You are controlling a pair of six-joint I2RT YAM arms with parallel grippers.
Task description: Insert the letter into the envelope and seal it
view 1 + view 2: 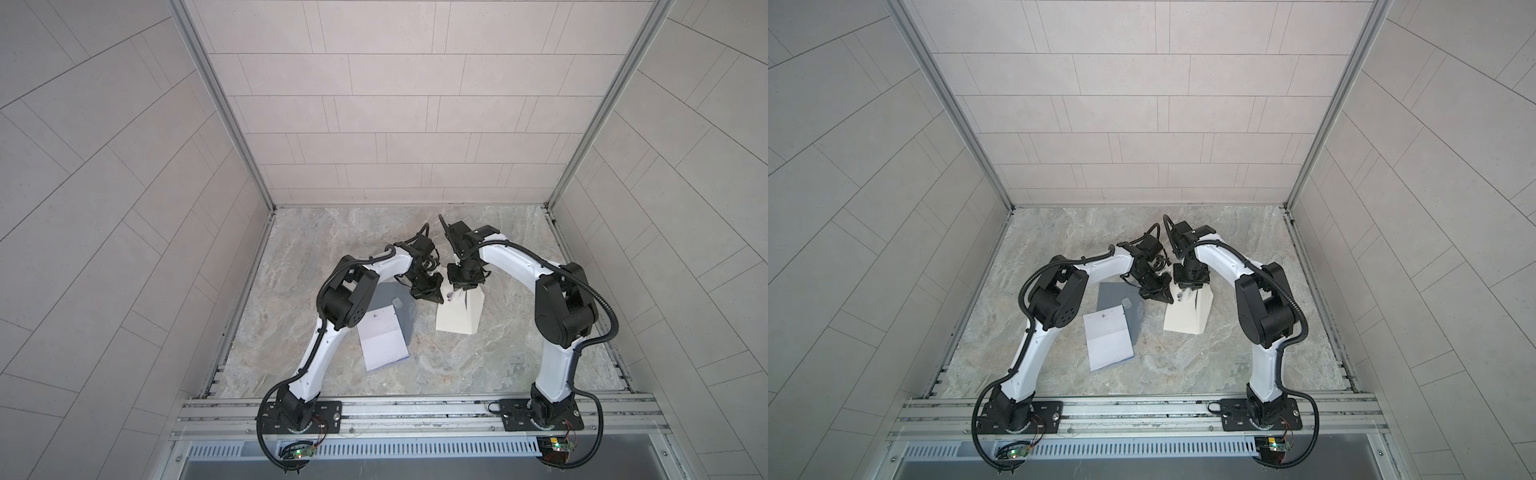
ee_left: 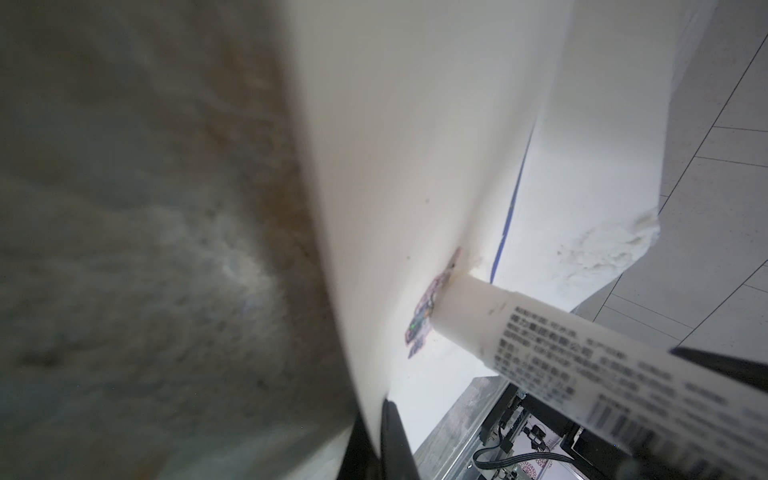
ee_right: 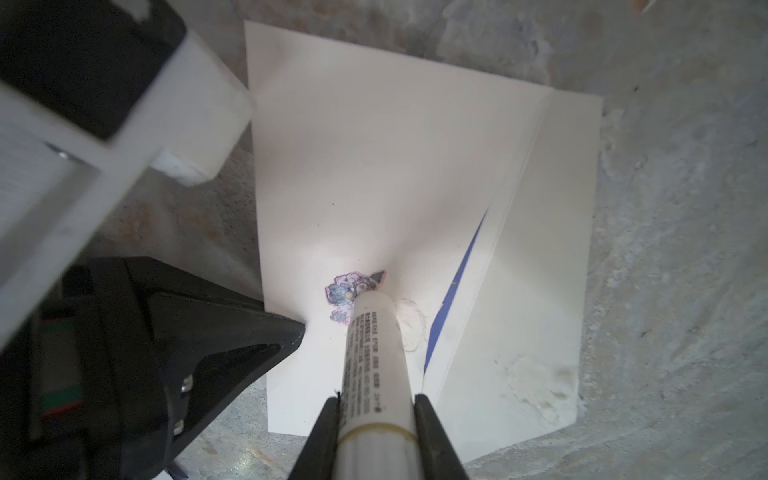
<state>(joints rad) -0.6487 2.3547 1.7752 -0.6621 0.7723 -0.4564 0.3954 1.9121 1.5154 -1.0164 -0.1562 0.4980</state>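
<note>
Marble tabletop [image 1: 498, 361], envelope [image 1: 455, 318] just right of centre in both top views. My left pincer [image 2: 376, 422] clamps its edge; my right pincer [image 3: 376, 405] grips a glue stick [image 3: 372, 349], tip pressed to it.

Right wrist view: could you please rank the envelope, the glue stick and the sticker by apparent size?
Largest: envelope.
Then glue stick, enlarged by nearness to the camera.
Smallest: sticker, partly hidden by the stick's tip.
</note>
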